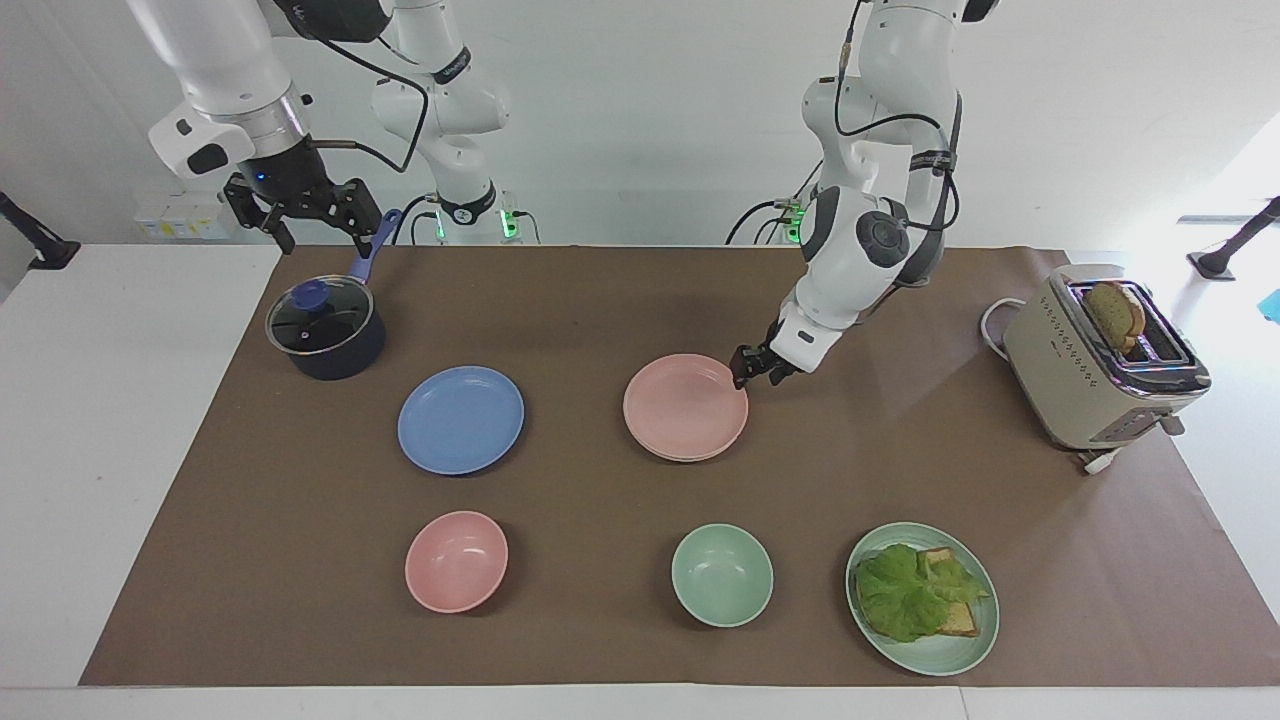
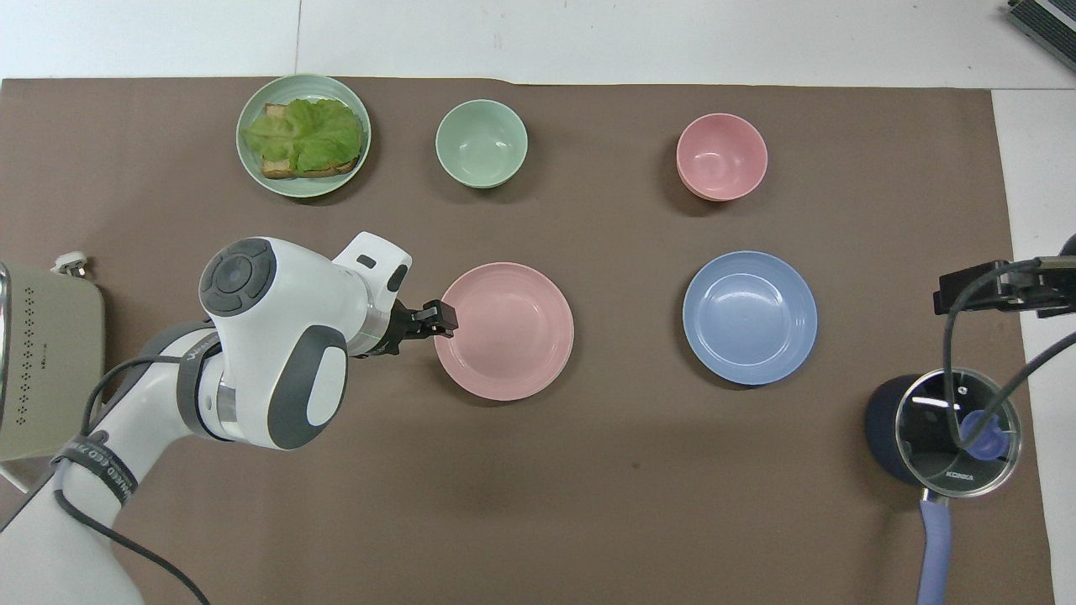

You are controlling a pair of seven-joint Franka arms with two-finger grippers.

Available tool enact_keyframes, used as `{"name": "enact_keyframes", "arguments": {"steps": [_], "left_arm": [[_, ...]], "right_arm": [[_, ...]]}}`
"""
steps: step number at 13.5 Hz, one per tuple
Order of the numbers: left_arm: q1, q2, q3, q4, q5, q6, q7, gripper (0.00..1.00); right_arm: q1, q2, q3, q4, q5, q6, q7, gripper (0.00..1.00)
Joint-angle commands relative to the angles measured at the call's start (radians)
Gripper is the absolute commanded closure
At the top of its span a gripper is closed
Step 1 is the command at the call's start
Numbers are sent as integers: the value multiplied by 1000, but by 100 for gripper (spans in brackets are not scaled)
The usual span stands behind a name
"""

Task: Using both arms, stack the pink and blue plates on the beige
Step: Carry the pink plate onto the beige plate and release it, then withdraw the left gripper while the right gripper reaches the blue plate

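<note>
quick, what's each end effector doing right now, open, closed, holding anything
Left end effector: at the pink plate's rim; open or shut cannot be told.
Right end effector: open, empty, above the lidded saucepan, waiting.

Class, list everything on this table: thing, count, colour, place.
pink plate: one, pink, on the beige plate
beige plate: one, cream, under it
blue plate: one, blue, toward the right arm's end
pink bowl: one, pink, farther than the blue plate
green bowl: one, green, farther than the stack
green plate: one, green, with lettuce and toast, beside the green bowl
toaster: one, beige, left arm's end, bread inside
pot: one, navy, glass lid, right arm's end
left tool: one, black, at the pink plate's rim
right tool: one, black, raised near the pot, waiting
</note>
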State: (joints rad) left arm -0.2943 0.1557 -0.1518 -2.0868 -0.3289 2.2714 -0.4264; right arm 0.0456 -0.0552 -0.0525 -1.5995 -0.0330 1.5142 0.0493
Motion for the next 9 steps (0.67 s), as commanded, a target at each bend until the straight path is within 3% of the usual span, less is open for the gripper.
{"name": "enact_keyframes", "arguments": {"steps": [1, 3, 5, 9], "left_arm": [[-10, -11, 18, 33, 2, -12, 8, 0], [39, -50, 32, 82, 60, -103, 9, 0], [108, -68, 34, 204, 154, -278, 12, 0], [239, -68, 35, 436, 215, -576, 179, 0]], "right_arm": [[-10, -9, 3, -13, -2, 11, -28, 0], [-10, -6, 3, -7, -1, 15, -29, 0], [-9, -18, 8, -32, -2, 27, -37, 0], [-10, -25, 6, -209, -1, 220, -63, 0]]}}
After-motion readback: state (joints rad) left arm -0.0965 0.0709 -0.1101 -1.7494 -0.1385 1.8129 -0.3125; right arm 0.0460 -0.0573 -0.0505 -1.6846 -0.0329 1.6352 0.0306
